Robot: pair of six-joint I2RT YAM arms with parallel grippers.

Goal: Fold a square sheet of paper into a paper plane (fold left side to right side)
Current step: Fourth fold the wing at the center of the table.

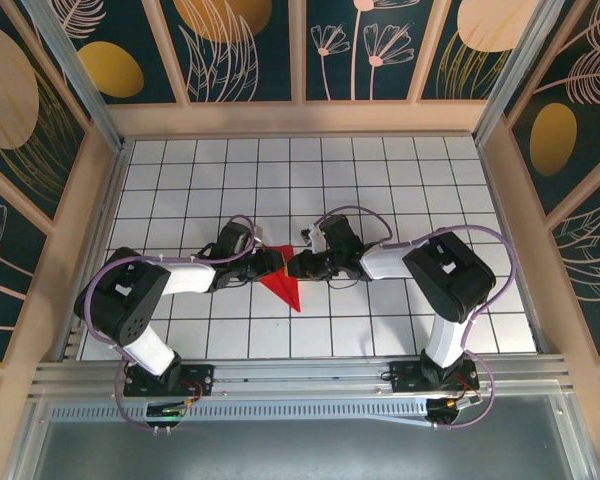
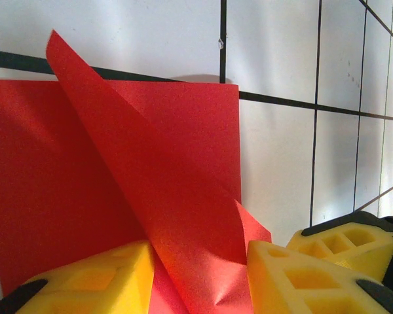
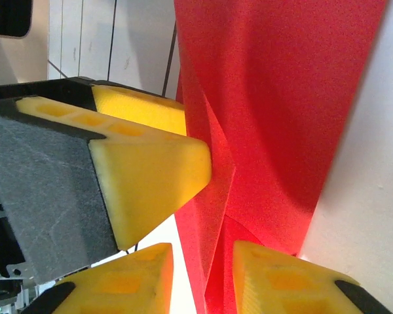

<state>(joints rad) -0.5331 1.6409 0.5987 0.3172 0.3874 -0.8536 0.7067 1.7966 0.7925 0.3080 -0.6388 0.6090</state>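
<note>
There's the left claw (image 2: 200,261) half-spread, a lifted flap of the square sheet of paper (image 2: 183,150) loose between its fingers (image 2: 98,281); the right claw (image 3: 203,261) straddles it too, grip unclear. Looks featherlight and floppy, so pinch the flap's free edge. Beyond both claws the rest lies flat on the desk (image 2: 275,59).

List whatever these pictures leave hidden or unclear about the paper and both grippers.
1. Left wrist view: the square sheet of paper runs off the left and bottom edges. Whether the left gripper pinches the raised flap between its jaws cannot be told.
2. Right wrist view: the paper is cut off at the top edge. Whether the right gripper holds it is equally unclear.
3. Top external view: both grippers cover the paper's upper part, and its creases are too small to read.
</note>
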